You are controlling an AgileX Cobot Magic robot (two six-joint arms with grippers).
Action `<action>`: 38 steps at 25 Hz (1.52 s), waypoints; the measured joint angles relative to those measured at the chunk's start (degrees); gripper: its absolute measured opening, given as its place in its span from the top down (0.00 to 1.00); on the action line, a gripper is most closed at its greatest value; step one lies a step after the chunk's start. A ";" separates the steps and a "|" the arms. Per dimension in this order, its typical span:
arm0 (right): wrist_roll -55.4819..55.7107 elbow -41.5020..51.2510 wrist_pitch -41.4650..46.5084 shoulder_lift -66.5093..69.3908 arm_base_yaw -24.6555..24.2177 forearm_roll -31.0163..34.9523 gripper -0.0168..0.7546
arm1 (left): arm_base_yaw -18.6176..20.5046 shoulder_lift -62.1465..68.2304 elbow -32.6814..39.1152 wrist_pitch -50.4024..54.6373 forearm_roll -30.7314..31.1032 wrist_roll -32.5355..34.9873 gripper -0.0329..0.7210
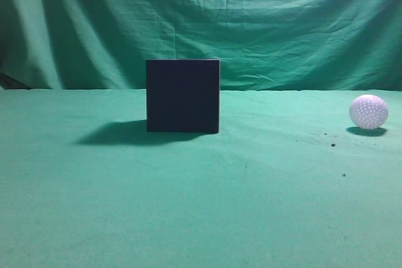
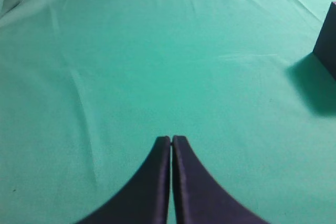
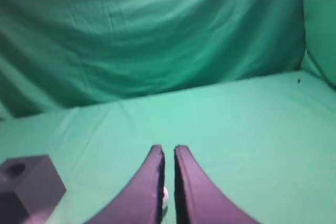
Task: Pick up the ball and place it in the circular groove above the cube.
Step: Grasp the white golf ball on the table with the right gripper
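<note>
The white dimpled ball [image 1: 369,112] lies on the green cloth at the far right of the exterior view. The dark cube [image 1: 182,95] stands in the middle, well left of the ball. Neither gripper shows in the exterior view. In the right wrist view my right gripper [image 3: 168,149] is shut with a thin slit between its fingers, and a sliver of the ball [image 3: 165,195] shows through the slit, on the cloth below. The cube [image 3: 31,184], with its round groove [image 3: 14,169] on top, is at the lower left. My left gripper [image 2: 171,139] is shut and empty over bare cloth, with the cube's edge [image 2: 328,51] at the far right.
A green cloth [image 1: 201,205] covers the table and a green curtain [image 1: 251,23] hangs behind it. A few small dark specks [image 1: 333,144] lie on the cloth near the ball.
</note>
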 joint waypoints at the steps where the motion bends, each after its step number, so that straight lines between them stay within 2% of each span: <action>1: -0.30 -1.35 1.07 2.69 0.00 0.00 0.91 | 0.00 0.00 0.00 0.00 0.00 0.00 0.96; 6: -0.91 -10.06 6.70 18.99 0.00 0.13 0.91 | 0.00 0.00 0.00 0.00 0.00 0.00 0.96; 15: -1.54 -26.87 28.50 50.21 0.00 0.13 0.91 | 0.00 0.00 0.00 0.00 0.00 0.00 0.96; 18: -4.27 -31.23 33.20 57.73 0.00 0.13 0.91 | 0.00 0.00 0.00 0.00 0.00 0.00 0.96; 19: -4.87 -32.86 34.28 60.06 0.00 0.13 0.98 | 0.00 0.00 0.00 0.00 0.00 0.00 0.96; 22: -6.51 -37.66 37.06 65.88 0.19 0.13 0.98 | 0.00 0.00 0.00 0.00 0.00 0.00 0.96; 29: -7.16 -50.23 42.50 78.69 7.94 -5.00 0.98 | 0.00 0.00 0.00 0.00 0.00 0.00 0.96; 33: -6.16 -57.15 43.10 86.85 8.95 -7.71 0.98 | 0.00 0.00 0.00 0.00 0.00 0.00 0.96; 34: -5.54 -58.77 43.10 88.52 8.95 -8.31 0.91 | 0.00 0.00 0.00 0.00 0.00 0.00 0.96; 35: -4.98 -60.33 43.10 90.46 8.95 -8.69 0.91 | 0.00 0.00 0.00 0.00 0.00 0.00 0.96; 38: -4.10 -64.13 43.10 95.16 8.95 -8.92 0.63 | 0.00 0.00 0.00 0.00 0.00 0.00 0.96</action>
